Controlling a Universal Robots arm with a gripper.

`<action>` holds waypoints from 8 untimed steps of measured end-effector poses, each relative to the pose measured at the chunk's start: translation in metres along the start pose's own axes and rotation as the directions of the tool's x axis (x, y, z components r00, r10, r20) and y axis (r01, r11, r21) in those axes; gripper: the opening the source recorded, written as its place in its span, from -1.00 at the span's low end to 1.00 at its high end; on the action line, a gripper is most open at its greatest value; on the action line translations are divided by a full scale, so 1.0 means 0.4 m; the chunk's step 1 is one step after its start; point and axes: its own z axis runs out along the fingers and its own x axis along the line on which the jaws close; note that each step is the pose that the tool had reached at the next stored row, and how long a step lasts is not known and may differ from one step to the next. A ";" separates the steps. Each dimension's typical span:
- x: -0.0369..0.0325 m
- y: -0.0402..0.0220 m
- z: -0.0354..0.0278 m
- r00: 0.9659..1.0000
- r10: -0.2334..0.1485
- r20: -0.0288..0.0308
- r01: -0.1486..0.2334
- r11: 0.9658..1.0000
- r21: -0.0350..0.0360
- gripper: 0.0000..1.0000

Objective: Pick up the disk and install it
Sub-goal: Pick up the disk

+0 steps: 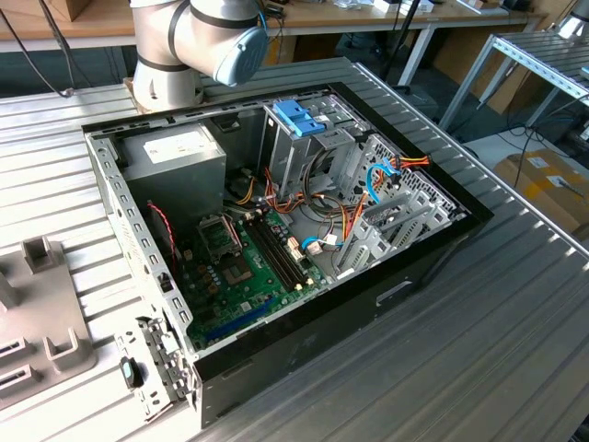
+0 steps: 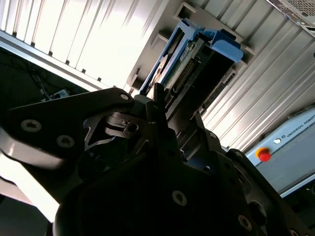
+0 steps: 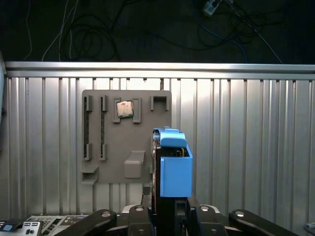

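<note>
We found the gripper (image 3: 171, 204) clamped on the disk (image 2: 184, 66), held well above the tray (image 3: 110, 142). Pickup appeared complete. Installation in the case (image 1: 110, 203) was not yet done.

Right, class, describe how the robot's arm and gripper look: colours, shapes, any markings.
In the exterior view the arm is made of thick, rounded silver-grey segments, with a round light blue cap on one joint. In the second wrist view the gripper is matte black, built from flat angular linkage plates joined at pivots and dotted with silver screw heads.
</note>
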 end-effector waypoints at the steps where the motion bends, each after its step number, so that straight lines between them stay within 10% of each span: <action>1: 0.000 -0.002 0.000 1.000 0.000 0.000 0.000 1.000 0.000 -0.30; 8: 0.000 -0.033 0.000 1.000 0.000 0.000 0.000 1.000 0.000 -0.30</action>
